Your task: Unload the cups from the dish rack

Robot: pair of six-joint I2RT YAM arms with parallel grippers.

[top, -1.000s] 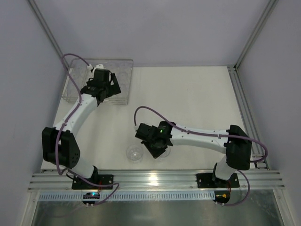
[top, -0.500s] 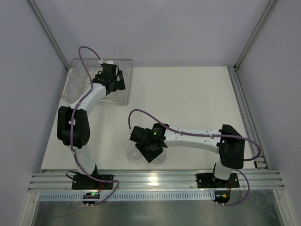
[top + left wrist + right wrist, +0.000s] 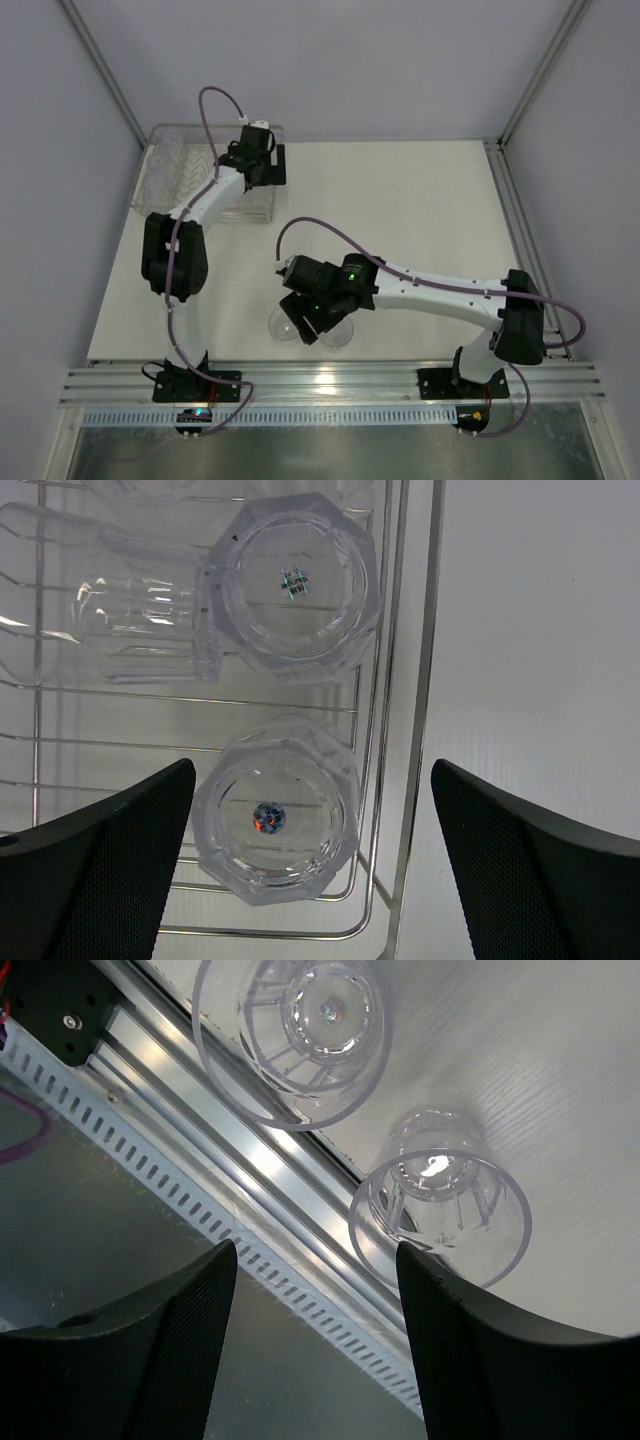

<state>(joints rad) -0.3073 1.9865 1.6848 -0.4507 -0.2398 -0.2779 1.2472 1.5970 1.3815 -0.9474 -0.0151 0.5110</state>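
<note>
White desk bears the dish rack under the left gripper, whose jaws stand wide and empty; a near cup sits below them, a far cup ahead. Right gripper, wide and empty, hovers over one desk cup and a second desk cup.

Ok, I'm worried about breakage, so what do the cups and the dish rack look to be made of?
The cups: clear, colourless and glossy, with moulded ribs and faceted walls; probably hard plastic, though glass cannot be ruled out by look. The dish rack: thin silvery wire with a bright shine, likely chromed or stainless steel.
</note>
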